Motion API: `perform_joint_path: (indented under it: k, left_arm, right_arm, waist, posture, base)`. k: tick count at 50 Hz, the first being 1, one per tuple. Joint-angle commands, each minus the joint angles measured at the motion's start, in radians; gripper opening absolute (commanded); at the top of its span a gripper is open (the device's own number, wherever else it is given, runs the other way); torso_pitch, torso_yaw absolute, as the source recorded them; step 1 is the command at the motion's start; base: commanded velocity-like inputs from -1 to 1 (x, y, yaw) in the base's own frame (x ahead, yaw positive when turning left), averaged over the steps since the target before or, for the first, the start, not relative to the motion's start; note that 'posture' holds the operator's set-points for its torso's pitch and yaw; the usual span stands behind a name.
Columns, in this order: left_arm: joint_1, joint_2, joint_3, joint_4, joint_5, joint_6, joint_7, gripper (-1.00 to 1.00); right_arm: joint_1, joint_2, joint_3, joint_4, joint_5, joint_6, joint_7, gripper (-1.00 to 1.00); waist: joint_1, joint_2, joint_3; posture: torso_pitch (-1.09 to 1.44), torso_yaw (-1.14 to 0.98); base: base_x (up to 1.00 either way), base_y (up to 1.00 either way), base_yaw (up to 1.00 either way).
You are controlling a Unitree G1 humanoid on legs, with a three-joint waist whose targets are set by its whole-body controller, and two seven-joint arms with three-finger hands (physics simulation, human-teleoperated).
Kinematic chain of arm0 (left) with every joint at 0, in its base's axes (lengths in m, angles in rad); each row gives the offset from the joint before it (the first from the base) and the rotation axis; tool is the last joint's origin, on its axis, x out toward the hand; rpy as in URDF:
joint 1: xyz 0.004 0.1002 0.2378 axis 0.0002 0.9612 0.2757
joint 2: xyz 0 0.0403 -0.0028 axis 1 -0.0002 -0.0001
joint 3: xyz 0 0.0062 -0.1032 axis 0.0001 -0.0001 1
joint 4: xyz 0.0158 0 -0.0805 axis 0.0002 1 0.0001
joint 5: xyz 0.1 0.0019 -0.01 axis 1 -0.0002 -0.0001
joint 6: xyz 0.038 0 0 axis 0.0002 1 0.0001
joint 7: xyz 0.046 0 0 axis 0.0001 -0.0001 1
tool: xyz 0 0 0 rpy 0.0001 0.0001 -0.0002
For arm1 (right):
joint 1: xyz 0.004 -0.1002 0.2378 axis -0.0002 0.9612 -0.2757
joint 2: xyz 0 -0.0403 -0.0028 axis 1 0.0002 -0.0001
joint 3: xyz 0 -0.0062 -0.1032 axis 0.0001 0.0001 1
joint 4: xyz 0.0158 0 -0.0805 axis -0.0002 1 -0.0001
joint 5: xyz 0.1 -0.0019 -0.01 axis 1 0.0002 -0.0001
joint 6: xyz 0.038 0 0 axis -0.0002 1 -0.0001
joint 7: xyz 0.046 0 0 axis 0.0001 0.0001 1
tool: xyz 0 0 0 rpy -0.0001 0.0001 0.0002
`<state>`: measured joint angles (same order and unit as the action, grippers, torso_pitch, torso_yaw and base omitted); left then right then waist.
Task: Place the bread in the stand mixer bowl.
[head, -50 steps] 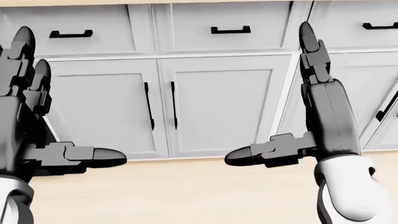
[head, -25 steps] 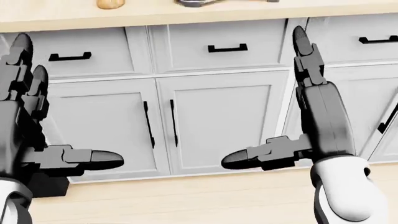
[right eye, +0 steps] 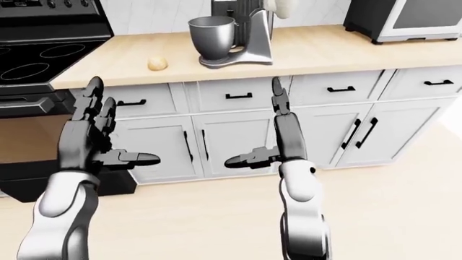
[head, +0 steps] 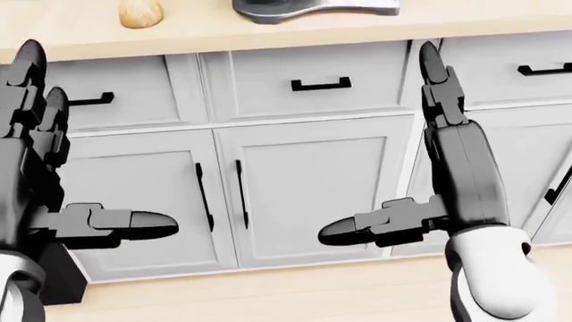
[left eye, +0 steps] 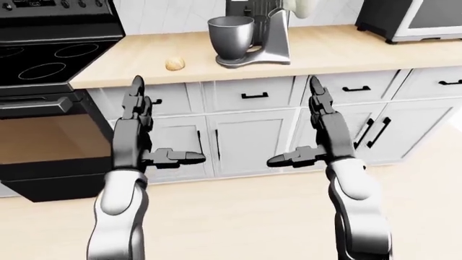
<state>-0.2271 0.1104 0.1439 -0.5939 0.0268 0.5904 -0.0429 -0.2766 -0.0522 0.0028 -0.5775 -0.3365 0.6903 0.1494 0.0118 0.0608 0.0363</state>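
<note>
1. The left-eye view takes in the whole counter: the bread [left eye: 175,65], a small rounded tan roll, lies on the pale wooden countertop [left eye: 325,51] in the upper left of the frame, just left of the stand mixer [left eye: 271,32] and apart from it.
2. The mixer's bowl [left eye: 231,38] is smooth grey metal, tapering to its base, and sits upright on the mixer's foot.
3. The head view cuts off most of this, showing only the roll's lower edge and the mixer's foot along its top border, above white panelled cabinet doors [head: 313,194] with thin black handles.
4. Only the eye views show the black stove [left eye: 50,54] at the upper left and a microwave [left eye: 422,19] at the upper right.
5. The left hand [left eye: 144,146] is spread wide and empty, fingers pointing up, thumb pointing sideways toward the centre.
6. The right hand [left eye: 314,143] mirrors it, wide and empty, low against the cabinets, well below the roll.
</note>
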Motion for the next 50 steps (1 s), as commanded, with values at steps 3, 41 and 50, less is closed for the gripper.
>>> perform_joint_path:
  k: [3,41,50]
  left_arm:
    - [-0.026,0.002,-0.010,-0.045,-0.004,-0.032,-0.004,1.00]
    - [-0.016,0.001,-0.009,-0.040,-0.003,-0.045,-0.005,1.00]
    - [-0.025,0.003,-0.008,-0.039,-0.004,-0.038,-0.006,1.00]
  right_arm:
    - [-0.030,-0.010,-0.022,-0.042,-0.007,-0.035,-0.014,1.00]
    - [-0.008,-0.024,-0.046,-0.066,0.006,-0.024,-0.022,1.00]
    - [-0.008,-0.026,-0.051,-0.064,0.010,-0.025,-0.023,1.00]
  waist:
    - [-0.004,-0.020,-0.018]
    - [-0.011,-0.078,-0.016]
    - [-0.008,0.010,-0.017]
  posture:
    - [0.00,0.00]
    - [0.00,0.00]
    - [0.00,0.00]
  base:
    - [0.17,0.00,0.00]
    - [0.16,0.00,0.00]
    - [0.15,0.00,0.00]
